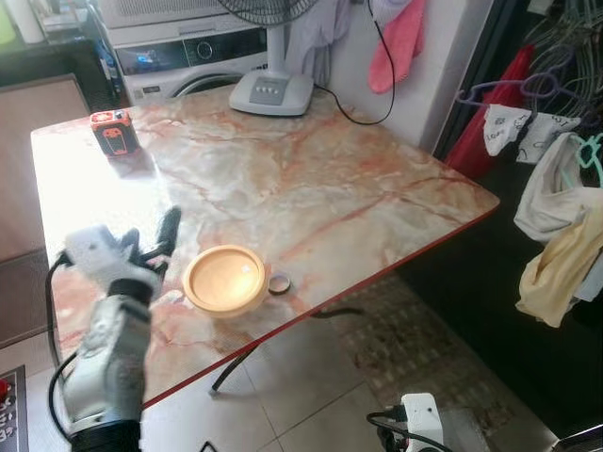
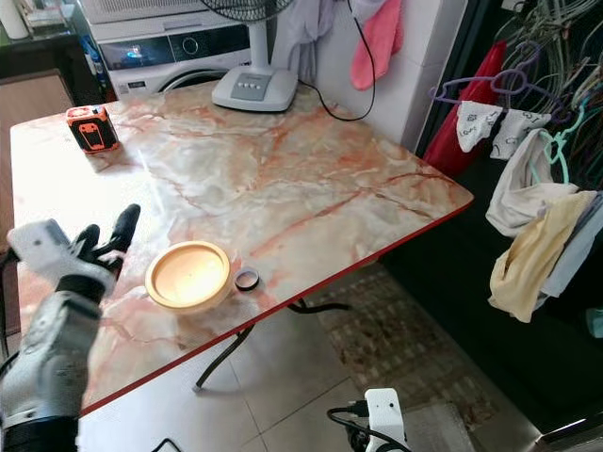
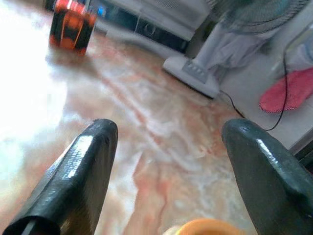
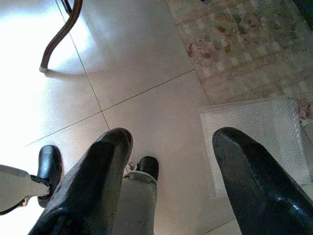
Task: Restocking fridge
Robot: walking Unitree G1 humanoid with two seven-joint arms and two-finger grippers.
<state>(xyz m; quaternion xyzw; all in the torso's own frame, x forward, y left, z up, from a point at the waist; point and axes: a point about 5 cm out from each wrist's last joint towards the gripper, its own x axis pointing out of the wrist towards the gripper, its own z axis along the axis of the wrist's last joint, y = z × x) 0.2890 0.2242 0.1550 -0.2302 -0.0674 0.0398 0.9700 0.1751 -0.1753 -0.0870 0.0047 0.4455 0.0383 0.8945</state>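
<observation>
A shallow yellow wooden bowl sits near the front edge of the marble table, with a small dark ring-shaped cap just to its right. My left gripper hovers over the table just left of the bowl, open and empty. In the left wrist view its two black fingers stand wide apart, with the bowl's rim low between them. My right gripper hangs open beside my body, pointing at the tiled floor.
An orange and black device lies at the table's far left. A fan base with its cord stands at the back. A washing machine is behind the table. Clothes on hangers crowd the right. A patterned mat lies on the floor.
</observation>
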